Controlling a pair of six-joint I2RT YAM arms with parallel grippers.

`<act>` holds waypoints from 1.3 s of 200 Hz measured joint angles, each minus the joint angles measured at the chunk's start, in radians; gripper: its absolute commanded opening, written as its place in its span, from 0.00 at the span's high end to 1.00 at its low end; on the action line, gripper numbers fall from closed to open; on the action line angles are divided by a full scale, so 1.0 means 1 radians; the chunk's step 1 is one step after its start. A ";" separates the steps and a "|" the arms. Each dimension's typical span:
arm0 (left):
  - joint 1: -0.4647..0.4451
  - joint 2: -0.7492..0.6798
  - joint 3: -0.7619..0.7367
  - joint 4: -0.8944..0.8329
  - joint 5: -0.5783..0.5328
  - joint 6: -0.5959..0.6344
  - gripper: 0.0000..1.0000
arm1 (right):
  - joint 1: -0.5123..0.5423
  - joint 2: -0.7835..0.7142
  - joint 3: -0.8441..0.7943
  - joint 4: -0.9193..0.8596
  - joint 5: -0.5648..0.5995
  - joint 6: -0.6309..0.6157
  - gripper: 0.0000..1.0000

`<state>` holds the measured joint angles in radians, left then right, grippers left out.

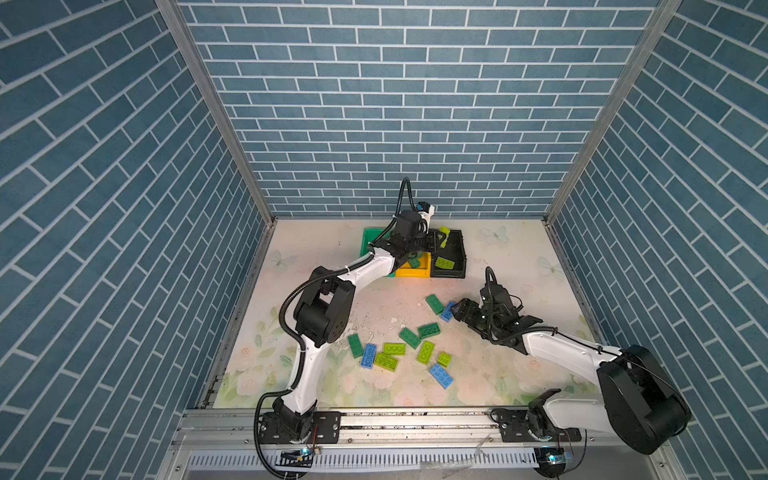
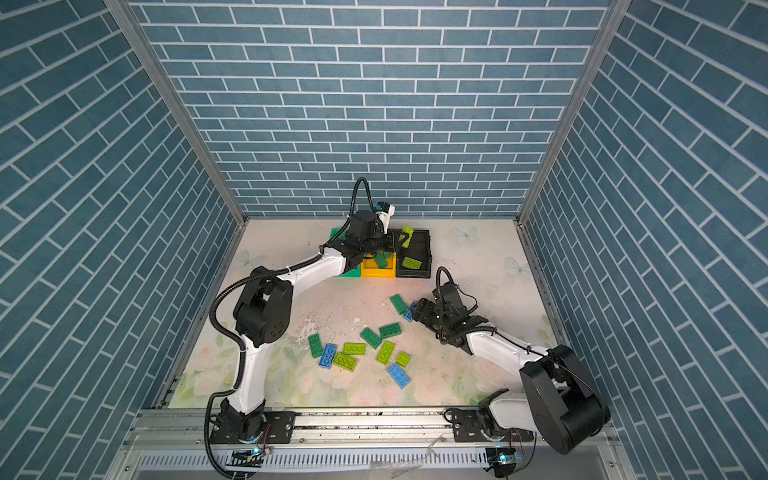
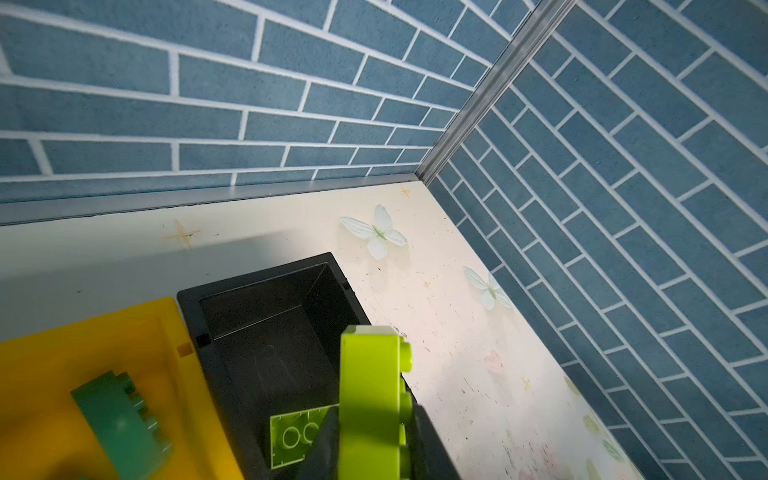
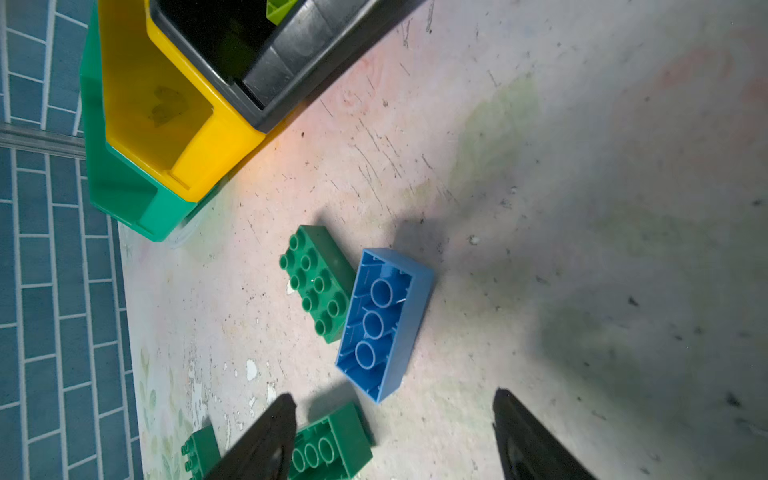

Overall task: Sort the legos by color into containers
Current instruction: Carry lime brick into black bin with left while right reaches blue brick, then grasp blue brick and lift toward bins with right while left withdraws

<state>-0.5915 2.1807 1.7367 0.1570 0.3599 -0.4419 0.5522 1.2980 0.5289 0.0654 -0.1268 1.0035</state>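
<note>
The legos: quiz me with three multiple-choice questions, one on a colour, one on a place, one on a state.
1. The brick in the yellow bin is: A) blue; B) dark green; C) lime.
2. The lime brick in the left gripper is: A) over the black bin; B) over the yellow bin; C) away from every bin.
3. The right gripper is: A) shut on a brick; B) shut, empty; C) open.

Key: 1 B, it shows dark green in both top views. 2 A, the left wrist view shows the black bin below it. 3 C, its jaws stand wide apart with nothing between them.
</note>
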 measured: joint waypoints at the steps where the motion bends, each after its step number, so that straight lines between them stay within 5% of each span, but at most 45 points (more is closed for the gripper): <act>1: 0.000 0.001 0.002 0.000 0.000 0.000 0.81 | 0.000 0.000 0.000 0.000 0.000 0.002 0.26; 136: 0.002 0.251 0.280 -0.071 0.023 -0.048 0.74 | 0.047 0.100 0.003 0.063 0.093 0.145 0.40; 203: 0.002 0.261 0.290 -0.141 0.030 -0.042 0.56 | 0.048 0.160 0.073 0.078 0.126 0.153 0.40; 260: 0.002 0.258 0.283 -0.160 0.029 -0.032 0.51 | 0.048 0.235 0.135 0.066 0.134 0.170 0.41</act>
<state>-0.5896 2.4386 2.0193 -0.0032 0.3885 -0.4744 0.6006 1.5326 0.6640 0.1314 0.0071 1.1732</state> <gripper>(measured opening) 0.485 0.598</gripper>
